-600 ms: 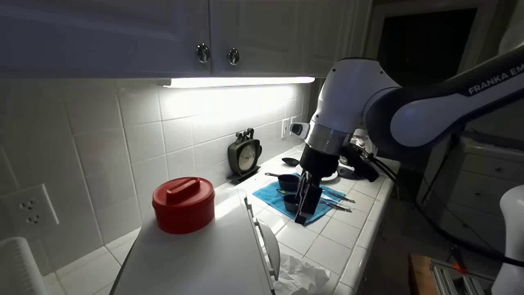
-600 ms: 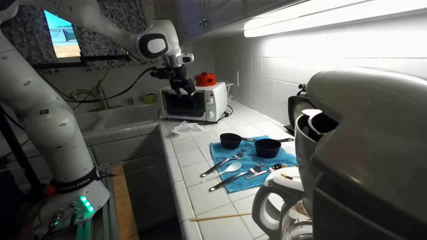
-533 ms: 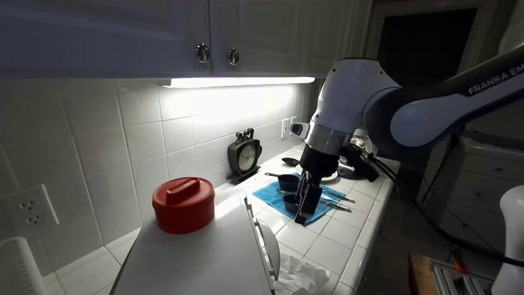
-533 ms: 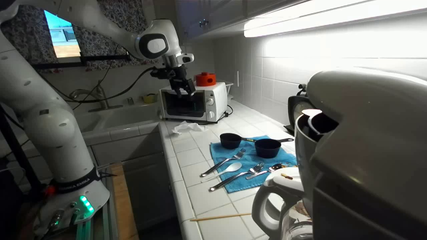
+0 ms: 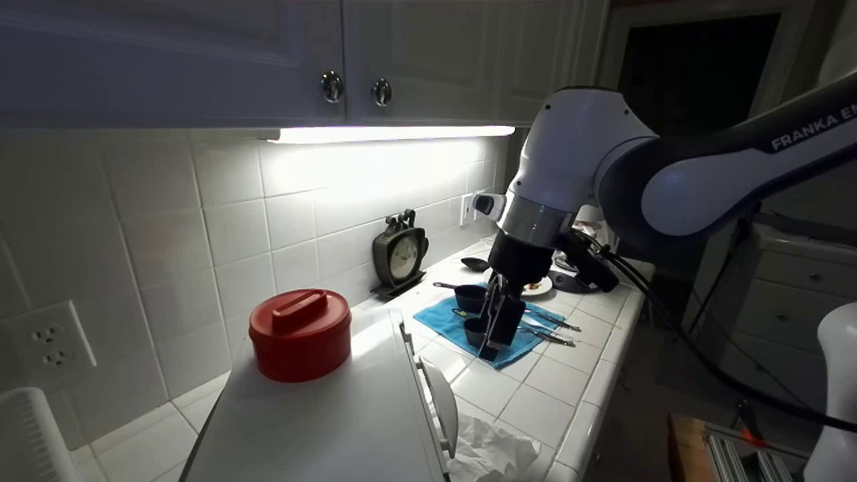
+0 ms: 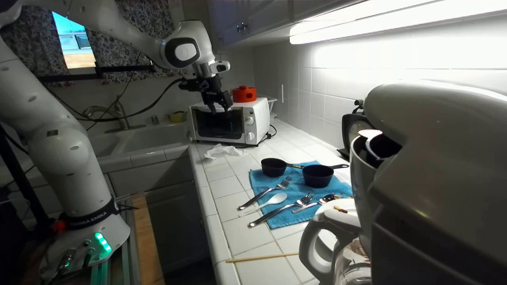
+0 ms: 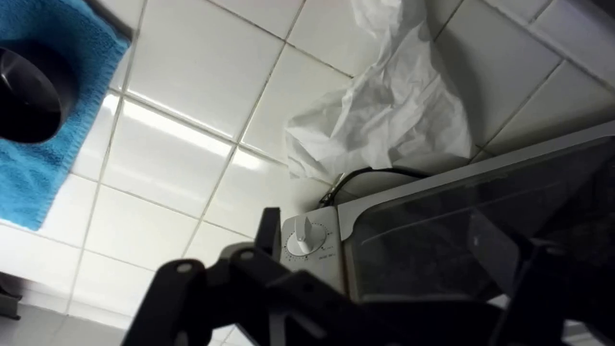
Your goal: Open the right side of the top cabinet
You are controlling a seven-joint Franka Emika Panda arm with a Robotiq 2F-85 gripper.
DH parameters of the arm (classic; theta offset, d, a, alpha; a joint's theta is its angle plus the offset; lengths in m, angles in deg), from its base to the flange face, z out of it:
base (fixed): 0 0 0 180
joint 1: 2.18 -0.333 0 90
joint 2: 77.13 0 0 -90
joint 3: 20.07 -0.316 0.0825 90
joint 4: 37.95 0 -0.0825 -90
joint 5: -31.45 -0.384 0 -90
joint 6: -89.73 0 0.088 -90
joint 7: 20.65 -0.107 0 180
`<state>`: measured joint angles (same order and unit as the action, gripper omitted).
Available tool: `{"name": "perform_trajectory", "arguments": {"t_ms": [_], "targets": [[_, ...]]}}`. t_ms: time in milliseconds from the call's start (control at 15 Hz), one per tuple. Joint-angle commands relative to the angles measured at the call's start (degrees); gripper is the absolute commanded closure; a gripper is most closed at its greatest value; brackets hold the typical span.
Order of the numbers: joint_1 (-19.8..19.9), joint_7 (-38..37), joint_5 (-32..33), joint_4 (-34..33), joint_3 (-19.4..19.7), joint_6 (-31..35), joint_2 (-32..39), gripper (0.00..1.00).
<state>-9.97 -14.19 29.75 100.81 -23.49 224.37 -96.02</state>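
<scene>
The top cabinet is white with two panelled doors, both shut. Its right side, with a small round silver knob at its lower left corner, shows in an exterior view beside the twin door with its knob at lower right. The cabinet shows only in part in an exterior view. My gripper points down, well below the cabinet and apart from its knobs, in front of the toaster oven. It shows in an exterior view. In the wrist view its fingers are spread with nothing between them.
The toaster oven carries a red lidded pot. A lit lamp runs under the cabinet. A blue towel holds black pans and cutlery. Crumpled paper, a scale and a coffee maker stand or lie on the counter.
The arm and gripper have risen slightly, and the wrist has tilted a little. The cabinet doors and the things on the counter have not moved.
</scene>
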Motion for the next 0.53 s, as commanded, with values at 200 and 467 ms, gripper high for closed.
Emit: {"name": "perform_trajectory", "arguments": {"t_ms": [200,467], "targets": [[1.1,-1.6,8.9,-5.9,-3.7,-1.6,-1.3,0.00],[1.5,-2.8,12.5,-9.3,-4.8,0.6,-1.2,0.00]]}}
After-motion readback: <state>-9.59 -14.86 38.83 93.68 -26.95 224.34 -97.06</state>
